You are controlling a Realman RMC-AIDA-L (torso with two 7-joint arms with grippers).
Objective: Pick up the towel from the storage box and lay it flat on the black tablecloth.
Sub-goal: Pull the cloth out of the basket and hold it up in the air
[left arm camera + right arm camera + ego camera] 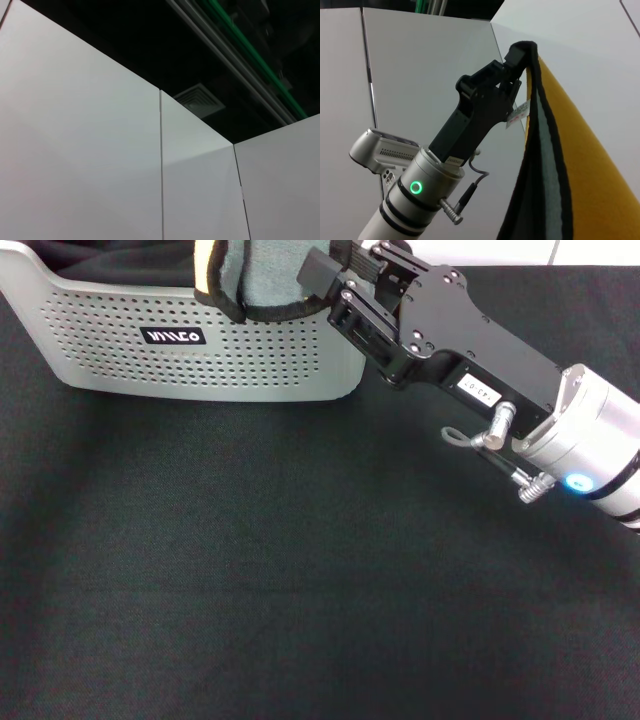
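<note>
Right gripper [330, 285]: reaches in from the right at the box's upper right corner; jaws part open at the towel's black-edged rim.
Left gripper, right wrist view [517, 60]: clamps the towel's top edge, cloth hanging below it.
Towel [255, 275]: grey-green, black edging, a strip of yellow reverse at its left side; lifted above the box, lower edge draped at the box rim.
Towel, wrist view [570, 170]: hangs folded, yellow face outward, grey face inside; small white tag [518, 113] just beside the jaws.
Box [190, 360]: light grey, perforated, black label facing the camera; stands on the cloth at the far left.
Tablecloth [300, 570]: black, spread flat over the table.
Left gripper: not visible in the head view; its wrist view shows white panels [80, 150] and a dark ceiling.
</note>
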